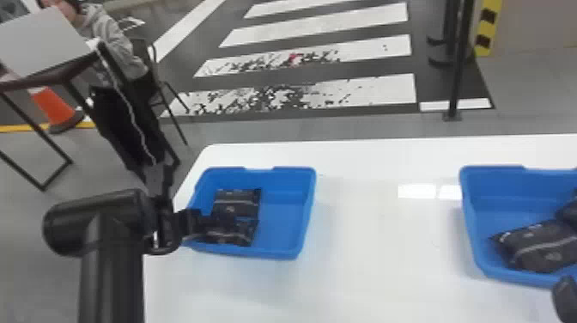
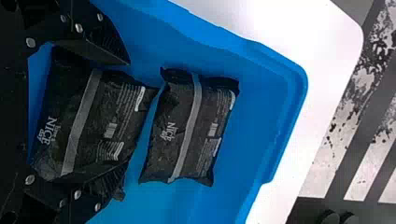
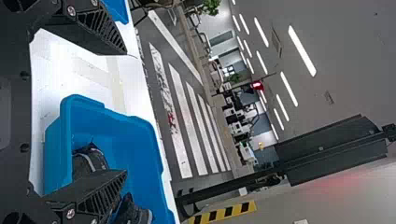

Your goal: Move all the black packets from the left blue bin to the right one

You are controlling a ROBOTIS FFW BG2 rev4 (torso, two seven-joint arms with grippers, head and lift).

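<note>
Transfer status: apparently partial. The right bin (image 1: 493, 195) contains at least two black packets (image 1: 543, 249). Two remain in the left bin (image 1: 281, 214): the near packet (image 2: 98, 121), with the left gripper (image 2: 127, 113) closing around it, and the loose packet (image 2: 187, 130). The right gripper's (image 3: 126, 113) fingers are apart, empty.

On your table (image 1: 365, 266), the left bin (image 1: 283, 214) holds one packet (image 1: 236, 201) behind another packet (image 1: 240, 234); the right bin (image 1: 493, 202) holds packets (image 1: 541, 249) too.
</note>
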